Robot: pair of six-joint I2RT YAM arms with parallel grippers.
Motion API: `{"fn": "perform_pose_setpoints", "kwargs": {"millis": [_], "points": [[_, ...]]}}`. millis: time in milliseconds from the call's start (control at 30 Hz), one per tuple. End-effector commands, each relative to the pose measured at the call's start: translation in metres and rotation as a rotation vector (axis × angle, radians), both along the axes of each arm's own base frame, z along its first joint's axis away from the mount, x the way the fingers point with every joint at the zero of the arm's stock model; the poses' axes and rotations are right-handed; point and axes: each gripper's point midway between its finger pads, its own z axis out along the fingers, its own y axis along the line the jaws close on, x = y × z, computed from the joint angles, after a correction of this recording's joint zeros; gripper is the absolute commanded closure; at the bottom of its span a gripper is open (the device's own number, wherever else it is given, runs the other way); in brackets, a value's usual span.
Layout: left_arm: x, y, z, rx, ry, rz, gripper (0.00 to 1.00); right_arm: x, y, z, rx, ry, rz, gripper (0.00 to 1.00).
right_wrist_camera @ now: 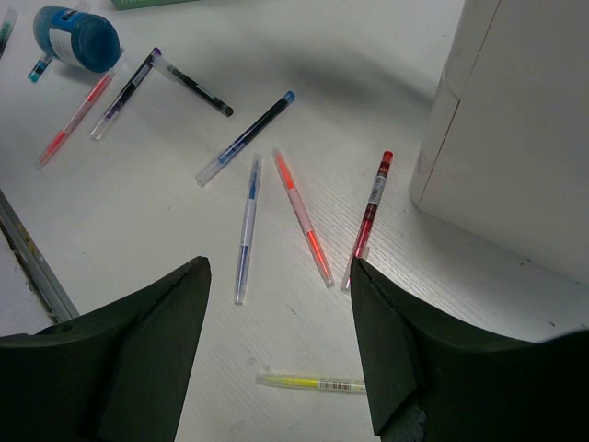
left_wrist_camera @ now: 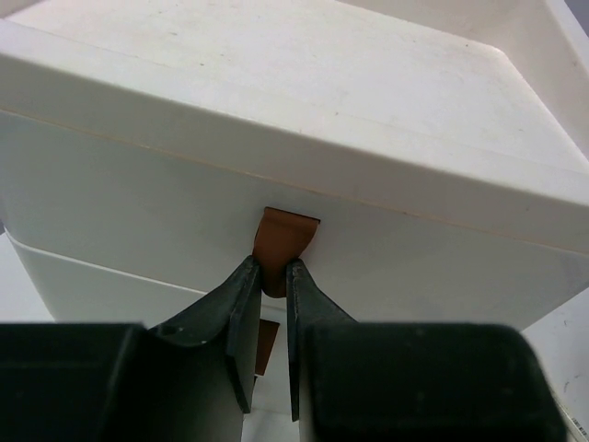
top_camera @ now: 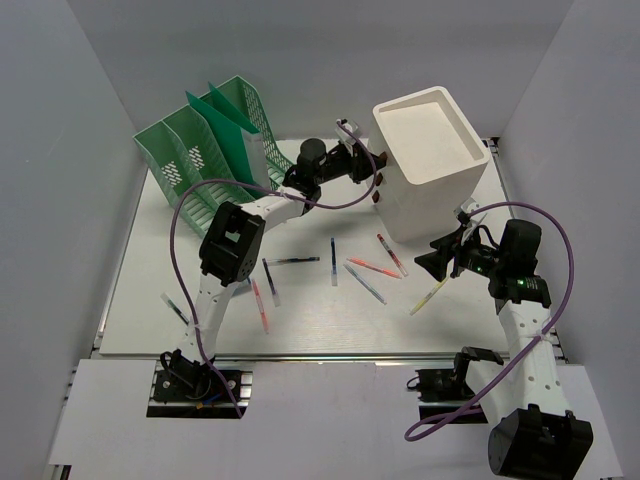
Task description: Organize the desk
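Observation:
The desk (top_camera: 300,325) is a white tabletop strewn with several pens. At the back right stands a white drawer box (top_camera: 430,165). My left gripper (left_wrist_camera: 271,267) reaches to its front face and is shut on a brown pull tab (left_wrist_camera: 283,232) of an upper drawer; a second brown tab (left_wrist_camera: 266,345) shows below. In the top view the left gripper (top_camera: 372,170) touches the box's left face. My right gripper (right_wrist_camera: 279,262) hangs open above the desk with nothing between its fingers, a yellow pen (right_wrist_camera: 313,382) lying just beneath it.
A green file organizer (top_camera: 210,140) stands at the back left. A red pen (right_wrist_camera: 373,207), an orange pen (right_wrist_camera: 302,219) and a blue pen (right_wrist_camera: 247,228) lie ahead of the right gripper. A blue round container (right_wrist_camera: 75,39) lies farther off. Grey walls enclose the desk.

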Motion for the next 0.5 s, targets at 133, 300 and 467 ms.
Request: {"fn": "perform_pose_setpoints", "kwargs": {"millis": [133,300,467], "points": [[-0.002,0.0,0.032,-0.052,-0.064,0.032,0.93,0.0,0.003,0.005,0.003,-0.038,0.028,0.32],[-0.007,0.008,0.045,-0.055,-0.085,0.057,1.0,0.0,0.002,0.004,0.001,-0.036,0.026,0.32],[-0.008,0.026,0.044,-0.037,-0.087,0.091,1.0,0.0,0.002,0.005,-0.001,-0.039,0.022,0.32]]}}
